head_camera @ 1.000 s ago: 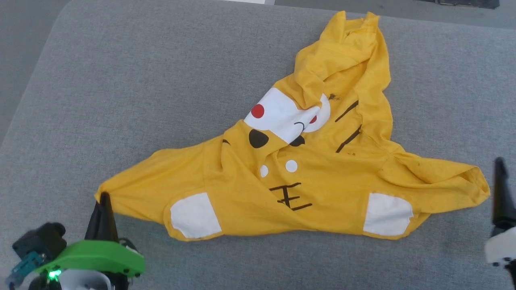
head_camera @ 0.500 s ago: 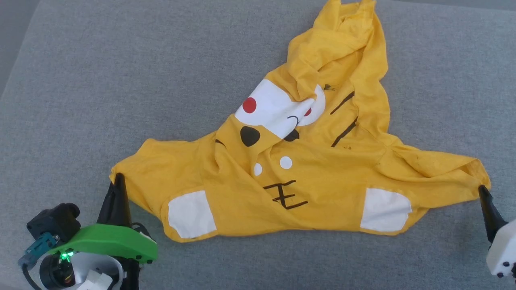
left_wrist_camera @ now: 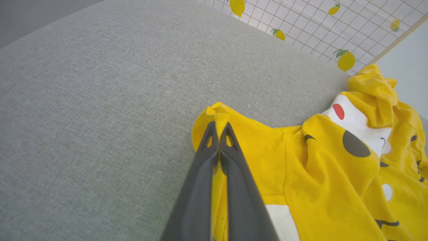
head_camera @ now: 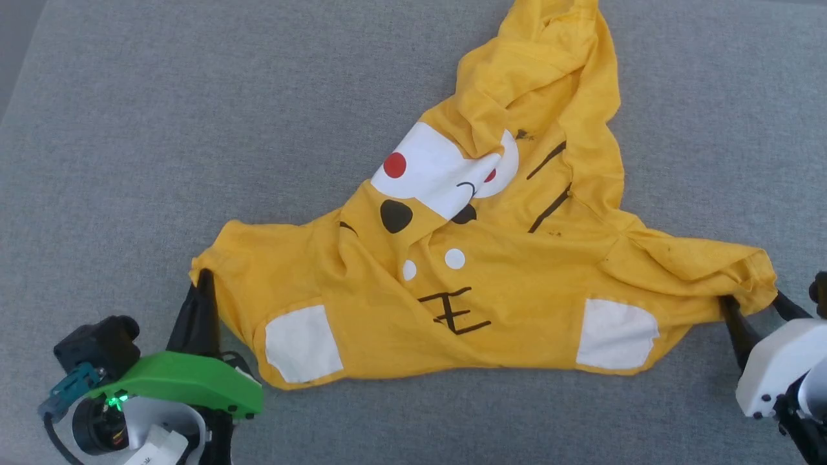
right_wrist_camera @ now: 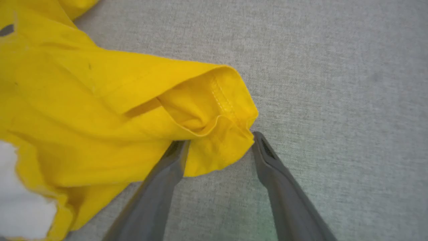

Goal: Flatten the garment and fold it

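Item one, left claw (head_camera: 205, 276) (left_wrist_camera: 219, 126): fingers pressed together on the cuff of the left sleeve (head_camera: 252, 258), with a sliver of yellow cloth pinched between them. Over the preceding second it had carried the cuff inward. The sleeve, formerly drawn to a taut point, now sat rounder and slacker. The head camera had also shifted slightly.

Item two, garment (head_camera: 491, 284): bright yellow T-shirt with a cartoon face print, white patches, red dots and black stripes. It lay print-up on the grey fabric surface (head_camera: 161, 129), one sleeve out to each side and the rest gathered into a crumpled peak (head_camera: 543, 71) on the far side. Not yet flat.

Item three, right sleeve (head_camera: 698, 271) (right_wrist_camera: 100, 83): cuff mouth gaping, hem stitching visible, resting on the surface.

Item four, right claw (head_camera: 753, 302) (right_wrist_camera: 220, 140): fingers spread wide, one on each side of the cuff's lower corner, cloth between them but not clamped. A second before, it had stood off to the side, clear of the sleeve. Half a second before, one fingertip had just reached the cuff edge.

Assessment: one sleeve was held and the other bracketed, so closing the right claw looked like the next requirement before any spreading pull. Folding had not begun. Only a corner of cloth sat between the fingers, so it might slip out.
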Motion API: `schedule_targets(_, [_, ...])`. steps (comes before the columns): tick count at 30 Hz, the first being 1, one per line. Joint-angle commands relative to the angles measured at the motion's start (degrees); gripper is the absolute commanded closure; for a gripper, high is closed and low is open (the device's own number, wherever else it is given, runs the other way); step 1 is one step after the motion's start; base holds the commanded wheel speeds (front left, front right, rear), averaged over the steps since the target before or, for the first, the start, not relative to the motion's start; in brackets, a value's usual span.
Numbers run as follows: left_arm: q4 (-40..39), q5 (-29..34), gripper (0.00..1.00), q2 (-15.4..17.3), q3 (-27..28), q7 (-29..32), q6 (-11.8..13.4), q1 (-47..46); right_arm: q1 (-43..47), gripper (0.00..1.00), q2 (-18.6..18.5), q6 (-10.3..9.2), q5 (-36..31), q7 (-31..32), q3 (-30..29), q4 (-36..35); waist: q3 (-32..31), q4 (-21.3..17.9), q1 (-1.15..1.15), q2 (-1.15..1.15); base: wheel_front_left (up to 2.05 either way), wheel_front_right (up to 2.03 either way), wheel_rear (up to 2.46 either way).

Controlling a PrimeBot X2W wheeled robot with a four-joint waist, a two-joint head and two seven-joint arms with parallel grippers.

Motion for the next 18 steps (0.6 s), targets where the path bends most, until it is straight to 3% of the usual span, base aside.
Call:
schedule_targets(1, [-0.1,0.2,1.00,0.4,-0.2,0.1,0.0,-1.2,-0.8,1.00,0.6,-0.09,0.8,0.2,0.4,1.3,0.1,0.0,0.00,0.00,0.00,0.00,0.00])
schedule_targets(7, [-0.5,-0.8,1.00,-0.1,-0.7,-0.4,-0.2,-2.1,-2.3,1.00,2.5,-0.09,1.4,-1.9,-2.2,0.1,-1.4,-0.3,0.00,0.00,0.00,0.00,0.00])
schedule_targets(13, [-3.4,-4.6,1.00,-0.9,-0.5,-0.7,-1.2,-5.2,-5.3,1.00,3.4,-0.09,3.4,-3.7,-4.4,-7.1,-5.7,-1.4,0.00,0.00,0.00,0.00,0.00])
schedule_targets(18, [-5.8,-7.4,1.00,-0.7,0.6,1.1,-1.6,-11.4,-12.9,1.00,2.4,-0.09,5.2,-2.7,-3.3,-13.6,-10.0,-3.0,0.00,0.00,0.00,0.00,0.00])
